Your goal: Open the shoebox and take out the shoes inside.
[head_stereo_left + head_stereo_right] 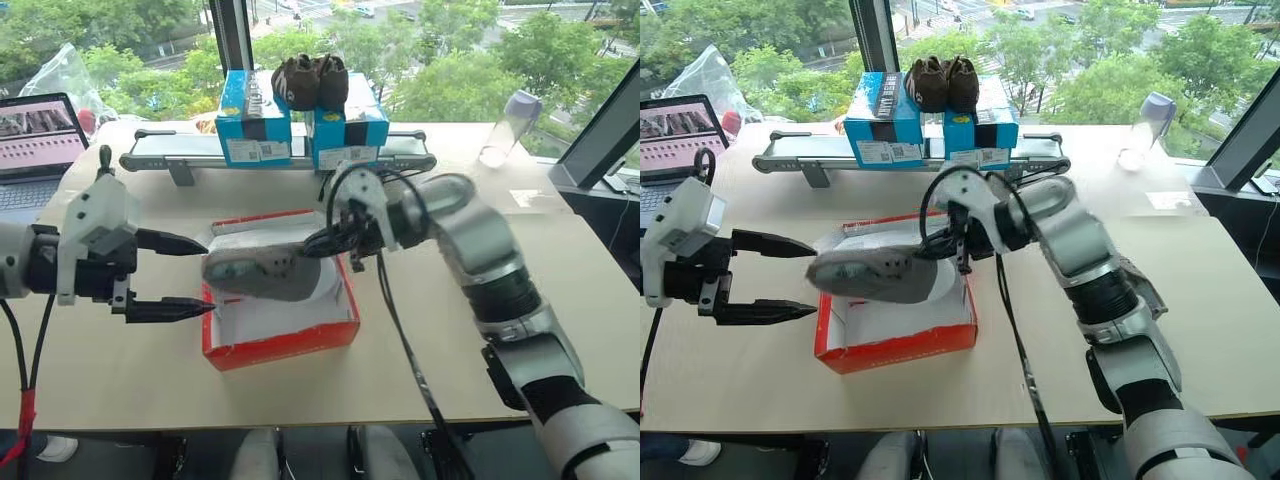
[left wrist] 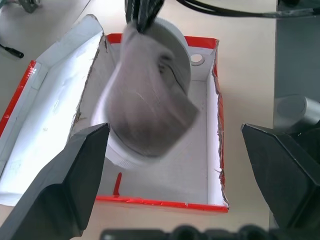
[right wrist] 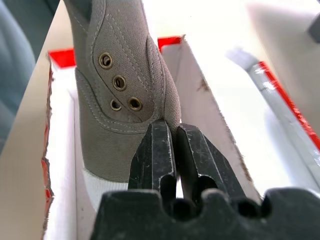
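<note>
The red shoebox (image 1: 285, 345) stands open in the middle of the table, its white inside showing and its lid (image 2: 47, 95) folded back. One grey shoe (image 1: 262, 272) with a pale sole hangs tilted just above the box. My right gripper (image 1: 315, 243) is shut on the cloth edge of the shoe (image 3: 115, 100) beside the eyelets. My left gripper (image 1: 208, 277) is open at the box's left side, level with the shoe's toe. Its two black fingers (image 2: 65, 185) stand wide apart, nothing between them.
Two blue boxes (image 1: 255, 125) sit on a grey rail (image 1: 170, 155) at the back, with dark brown shoes (image 1: 310, 80) on top. A laptop (image 1: 35, 140) is at the far left. A plastic bottle (image 1: 505, 125) stands at the back right.
</note>
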Robot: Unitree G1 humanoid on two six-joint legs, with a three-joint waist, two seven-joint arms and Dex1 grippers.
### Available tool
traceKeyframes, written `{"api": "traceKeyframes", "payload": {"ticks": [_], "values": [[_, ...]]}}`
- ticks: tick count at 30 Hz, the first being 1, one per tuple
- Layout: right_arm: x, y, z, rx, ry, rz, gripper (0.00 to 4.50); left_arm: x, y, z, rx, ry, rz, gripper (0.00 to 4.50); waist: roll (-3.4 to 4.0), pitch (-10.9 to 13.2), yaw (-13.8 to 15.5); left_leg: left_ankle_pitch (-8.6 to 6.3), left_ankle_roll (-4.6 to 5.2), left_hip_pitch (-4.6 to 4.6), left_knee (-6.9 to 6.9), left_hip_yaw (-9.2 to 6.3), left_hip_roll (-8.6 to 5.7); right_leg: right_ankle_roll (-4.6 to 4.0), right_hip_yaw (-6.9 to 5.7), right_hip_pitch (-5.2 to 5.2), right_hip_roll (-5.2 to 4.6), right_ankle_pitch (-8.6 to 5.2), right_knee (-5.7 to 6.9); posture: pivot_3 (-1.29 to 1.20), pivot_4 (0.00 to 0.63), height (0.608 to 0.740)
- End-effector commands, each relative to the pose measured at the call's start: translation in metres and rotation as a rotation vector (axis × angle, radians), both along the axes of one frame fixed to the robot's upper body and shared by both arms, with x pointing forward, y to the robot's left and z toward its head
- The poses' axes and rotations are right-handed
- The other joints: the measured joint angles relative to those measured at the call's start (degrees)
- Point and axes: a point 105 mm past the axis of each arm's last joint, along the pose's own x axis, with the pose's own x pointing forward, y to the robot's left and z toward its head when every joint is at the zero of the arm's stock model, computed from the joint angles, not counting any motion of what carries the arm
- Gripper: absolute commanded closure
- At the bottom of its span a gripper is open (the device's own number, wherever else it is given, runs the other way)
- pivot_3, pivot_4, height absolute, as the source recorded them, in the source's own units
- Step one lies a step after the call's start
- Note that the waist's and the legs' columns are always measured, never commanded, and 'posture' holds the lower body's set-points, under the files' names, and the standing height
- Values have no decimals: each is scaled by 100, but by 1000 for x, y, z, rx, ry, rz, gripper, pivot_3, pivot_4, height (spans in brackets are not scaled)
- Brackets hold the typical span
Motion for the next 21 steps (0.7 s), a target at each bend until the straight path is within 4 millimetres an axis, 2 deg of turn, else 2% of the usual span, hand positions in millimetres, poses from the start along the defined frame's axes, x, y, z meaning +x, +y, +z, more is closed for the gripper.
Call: {"api": "traceKeyframes", "payload": {"ticks": [1,2,3,6,9,11,14,17,21], "values": [[6,-24,42,135,-42,-144,4438,2,-2,5,0,-32,-23,0,0,0,-5,0,0,0,0,0,0,-1,0,0,0,0,0,0,150,740],[8,-29,47,159,-33,-174,4438,3,-2,5,1,-31,-26,0,0,0,-6,0,0,-1,0,0,0,0,1,0,0,0,0,0,150,740],[12,-41,61,210,-28,-241,4438,4,-3,4,-3,-30,-33,0,0,0,-7,0,0,-1,0,1,0,0,2,-1,0,1,-1,0,150,740],[11,-75,110,419,15,-392,4438,8,-7,1,-10,-24,-59,0,1,5,-9,0,0,-8,-1,1,-1,2,3,-8,0,2,0,0,150,740],[9,-96,124,507,55,-497,4438,12,-9,1,-15,-20,-79,0,-1,4,-7,0,0,-13,-8,-1,0,0,2,-10,2,3,-5,0,150,740],[10,-116,114,514,98,-602,4438,14,-10,0,-17,-17,-95,0,-7,0,-6,-1,1,-10,-17,-1,0,0,0,-6,2,1,-14,0,150,740],[9,-143,86,490,182,-755,4438,17,-12,-2,-20,-11,-114,0,-11,-2,-4,-1,1,-10,-16,-1,-4,3,0,3,-2,0,-22,0,150,740],[-3,-164,44,448,300,-857,4438,21,-14,-4,-22,-6,-133,0,-7,1,-1,1,4,-13,-14,5,-12,16,14,-2,-8,8,-23,0,150,740],[-15,-191,2,428,391,-973,4438,24,-15,-6,-23,0,-151,0,-8,1,10,1,5,-15,-13,-2,-12,16,12,-1,-4,6,-22,0,150,740]]}}
